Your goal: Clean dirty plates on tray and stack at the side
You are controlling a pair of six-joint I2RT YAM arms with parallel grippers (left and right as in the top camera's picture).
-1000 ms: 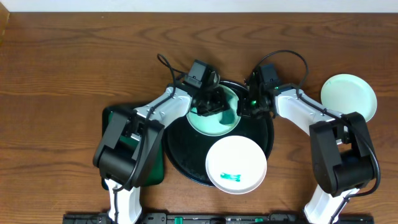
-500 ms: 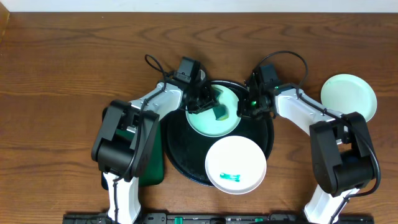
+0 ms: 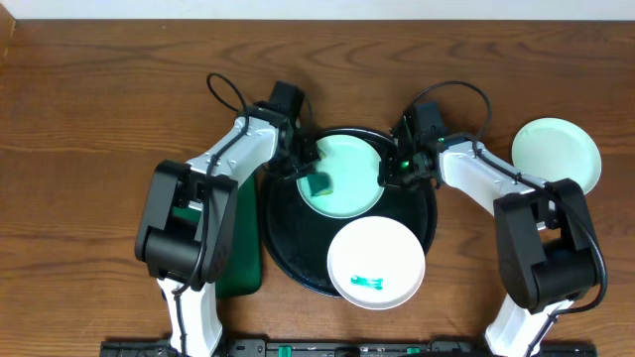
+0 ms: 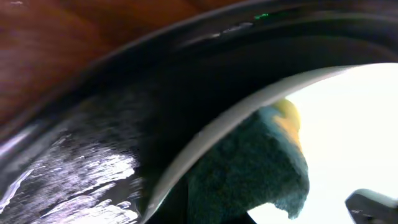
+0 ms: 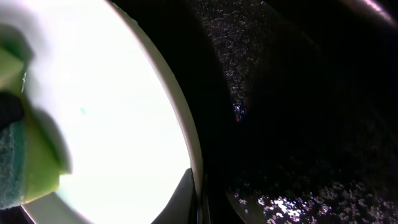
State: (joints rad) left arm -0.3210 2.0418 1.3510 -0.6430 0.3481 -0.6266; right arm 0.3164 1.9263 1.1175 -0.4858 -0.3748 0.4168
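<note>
A pale-mint plate [image 3: 347, 177] lies on the back half of the round black tray [image 3: 288, 233]. My left gripper [image 3: 306, 171] is shut on a teal and yellow sponge [image 3: 317, 184] at the plate's left edge. The sponge shows in the lower middle of the left wrist view [image 4: 255, 168], resting on the plate's rim [image 4: 205, 140]. My right gripper [image 3: 390, 171] is shut on the plate's right rim, with one finger [image 5: 183, 196] on top of it. A white plate [image 3: 377, 263] with a teal smear sits at the tray's front. A third plate [image 3: 556, 154] lies on the table to the right.
A dark green rectangular tray [image 3: 241, 260] lies left of the black tray, partly under my left arm. The black tray's wet floor [image 5: 298, 124] shows beside the plate. Wooden table surrounds everything.
My left gripper has dragged the sponge from the plate's middle to its left edge, and the left arm has swung left. The right arm and the plates have not moved.
</note>
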